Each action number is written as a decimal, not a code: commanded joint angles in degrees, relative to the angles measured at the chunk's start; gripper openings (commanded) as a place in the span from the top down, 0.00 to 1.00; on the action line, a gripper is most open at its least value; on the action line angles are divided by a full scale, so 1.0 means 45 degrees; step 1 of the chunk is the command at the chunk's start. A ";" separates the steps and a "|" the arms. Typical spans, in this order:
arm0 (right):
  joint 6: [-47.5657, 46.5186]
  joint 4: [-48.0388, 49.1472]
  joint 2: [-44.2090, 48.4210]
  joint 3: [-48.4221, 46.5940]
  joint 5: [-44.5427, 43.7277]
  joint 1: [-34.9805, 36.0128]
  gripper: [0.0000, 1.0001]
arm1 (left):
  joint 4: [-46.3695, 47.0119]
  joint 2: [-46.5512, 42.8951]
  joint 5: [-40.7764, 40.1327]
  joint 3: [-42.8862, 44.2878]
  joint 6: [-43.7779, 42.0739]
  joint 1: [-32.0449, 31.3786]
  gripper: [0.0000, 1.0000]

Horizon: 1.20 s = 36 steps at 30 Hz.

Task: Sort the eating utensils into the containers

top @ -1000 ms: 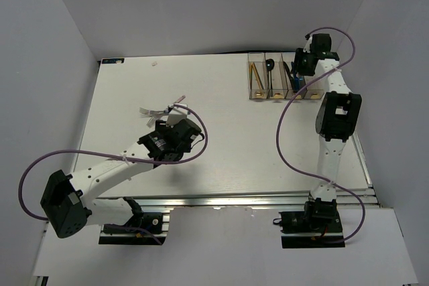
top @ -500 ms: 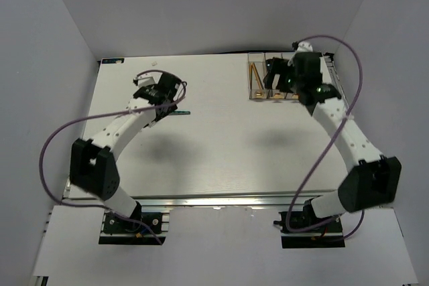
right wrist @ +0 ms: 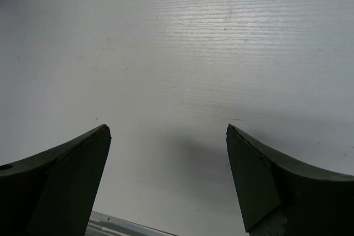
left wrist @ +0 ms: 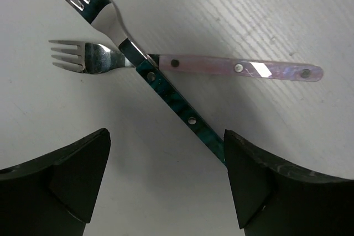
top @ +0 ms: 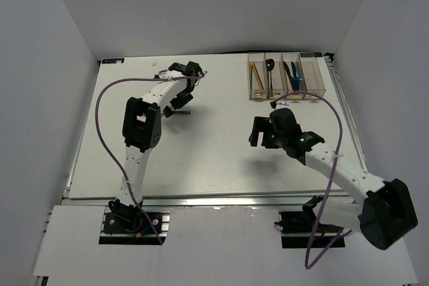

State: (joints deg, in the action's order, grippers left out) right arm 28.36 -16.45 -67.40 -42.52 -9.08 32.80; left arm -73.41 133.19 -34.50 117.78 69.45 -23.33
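Two forks lie crossed on the table in the left wrist view, one with a pale pink handle (left wrist: 238, 68), the other with a teal handle (left wrist: 177, 100). My left gripper (left wrist: 166, 136) is open just short of them. The teal handle's end runs up against the right finger (left wrist: 260, 181). From above, the left gripper (top: 174, 106) covers most of both forks and only the teal handle (top: 183, 112) sticks out. My right gripper (right wrist: 168, 128) is open over bare table, mid-table from above (top: 258, 132). The containers (top: 310, 92) at the far right hold orange chopsticks (top: 255, 75), a black spoon (top: 269, 65) and blue knives (top: 293, 72).
The table's near metal edge (right wrist: 110, 225) shows at the bottom of the right wrist view. The left arm's elbow (top: 142, 125) rises over the left half of the table. White walls close in the table on three sides.
My right arm has pulled back from over the containers to mid-table. My left arm has folded upright and its gripper now sits at the forks. Both grippers have opened wider.
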 commanded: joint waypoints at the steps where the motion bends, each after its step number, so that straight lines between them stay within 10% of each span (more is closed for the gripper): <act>1: -0.0012 0.0218 0.1127 0.0483 -0.0462 0.0056 0.11 | -0.0623 -0.0534 -0.0439 0.0003 0.2983 0.0107 0.08; 21: -0.1146 -0.0407 0.3063 0.0836 0.0026 0.0056 0.11 | 0.3655 -0.1236 -0.0595 -0.3943 0.1969 0.0556 0.29; 36: -0.1068 -0.0290 0.2926 0.0934 0.0475 0.0056 0.11 | 0.4730 -0.2447 -0.0400 -0.5937 0.1735 0.0595 0.73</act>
State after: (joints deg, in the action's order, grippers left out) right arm 24.38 -18.06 -54.48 -38.46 -7.31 33.01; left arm -50.52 124.66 -35.14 93.49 71.64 -21.10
